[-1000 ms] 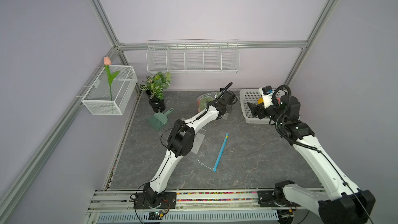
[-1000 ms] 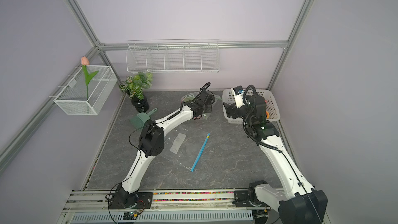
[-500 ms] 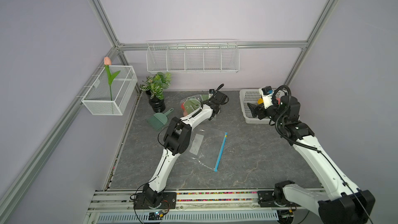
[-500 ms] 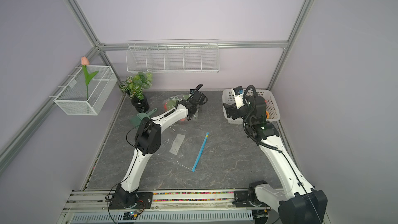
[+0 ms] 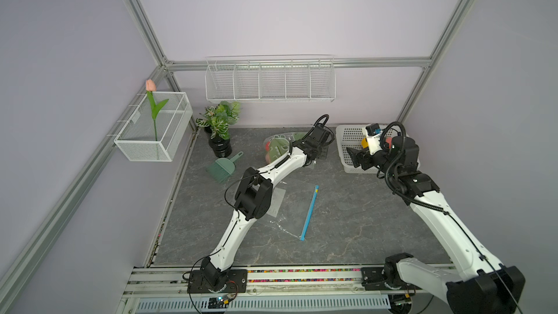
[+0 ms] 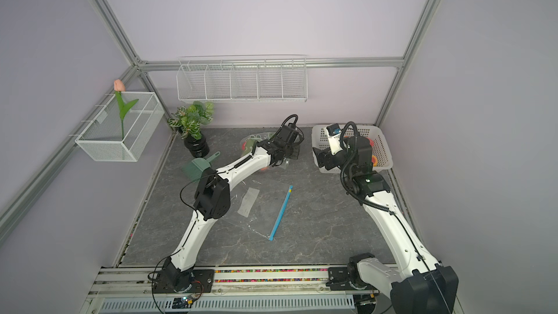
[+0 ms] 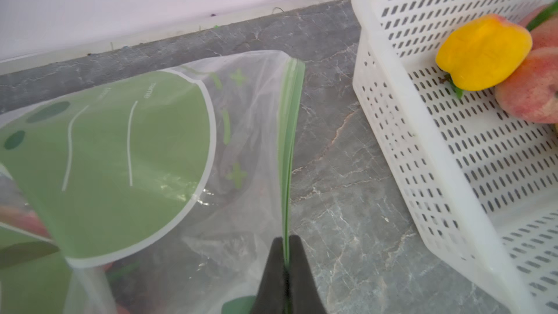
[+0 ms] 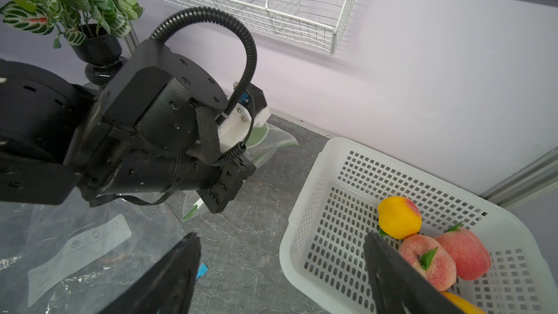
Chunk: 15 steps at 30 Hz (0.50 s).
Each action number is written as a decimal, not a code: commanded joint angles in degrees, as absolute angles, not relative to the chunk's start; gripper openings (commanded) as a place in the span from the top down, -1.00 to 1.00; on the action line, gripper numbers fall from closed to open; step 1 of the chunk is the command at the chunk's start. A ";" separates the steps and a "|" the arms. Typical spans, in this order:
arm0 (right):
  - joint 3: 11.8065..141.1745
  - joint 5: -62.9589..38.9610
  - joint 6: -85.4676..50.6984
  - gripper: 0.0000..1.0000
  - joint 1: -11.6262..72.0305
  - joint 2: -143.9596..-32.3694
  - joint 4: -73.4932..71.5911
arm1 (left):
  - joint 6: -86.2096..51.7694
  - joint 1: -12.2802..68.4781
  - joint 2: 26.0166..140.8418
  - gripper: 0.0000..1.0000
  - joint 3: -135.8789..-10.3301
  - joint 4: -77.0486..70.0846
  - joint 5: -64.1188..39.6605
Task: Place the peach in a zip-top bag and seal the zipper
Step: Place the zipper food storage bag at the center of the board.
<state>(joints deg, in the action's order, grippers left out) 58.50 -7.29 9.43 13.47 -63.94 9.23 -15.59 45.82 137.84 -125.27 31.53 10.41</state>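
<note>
Our left gripper (image 7: pixel 285 252) is clenched on the green zipper (image 7: pixel 289 146) of the printed zip-top bag (image 7: pixel 126 158). Its two dark fingers (image 7: pixel 271 267) press together with the strip pinched between them near one end of the seal. The zipper's green strips run away from the fingers side by side, and we cannot tell whether they are pressed shut along their whole length. Through the film we see a reddish peach (image 7: pixel 21 218) inside the bag, partly hidden behind the green print.

In both top views this bag lies in the upper middle of the frame, close to the back wall, between the potted plant (image 5: pixel 220 122) and the white basket (image 5: pixel 342 146), with the left wrist over its right edge.

Our right gripper (image 8: pixel 279 270) is released, its fingers (image 8: pixel 175 270) spread wide and holding nothing. It hovers in the upper right of a top view, just beside the basket's left wall. Inside the basket we see a yellow peach (image 8: pixel 399 217) touching two pink peaches (image 8: pixel 427 261).

A second, clear bag (image 5: pixel 287 206) with a blue zipper (image 5: pixel 309 212) lies flat on the table (image 5: pixel 347 222) in the middle of the frame, well apart from both grippers. The left arm (image 5: pixel 252 197) covers its left edge.

A green dustpan (image 5: pixel 223 167) lies just below the plant. A wire shelf (image 5: pixel 270 81) hangs on the back wall, and a mesh box (image 5: pixel 154 143) at the left holds a tulip (image 5: pixel 150 86)
</note>
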 commanded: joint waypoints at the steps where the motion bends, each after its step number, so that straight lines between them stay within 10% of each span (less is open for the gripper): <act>1: 57.48 -7.82 9.40 -0.75 13.10 -62.49 9.67 | -13.94 45.53 140.44 1.00 -127.76 32.40 7.71; 8: 56.97 -7.47 8.99 -0.76 13.01 -62.31 9.33 | -14.46 45.51 135.40 -0.21 -128.19 35.61 5.26; 15: 55.94 -6.27 8.70 -0.77 12.92 -61.81 9.27 | -12.02 45.53 119.38 -0.49 -117.59 36.83 0.01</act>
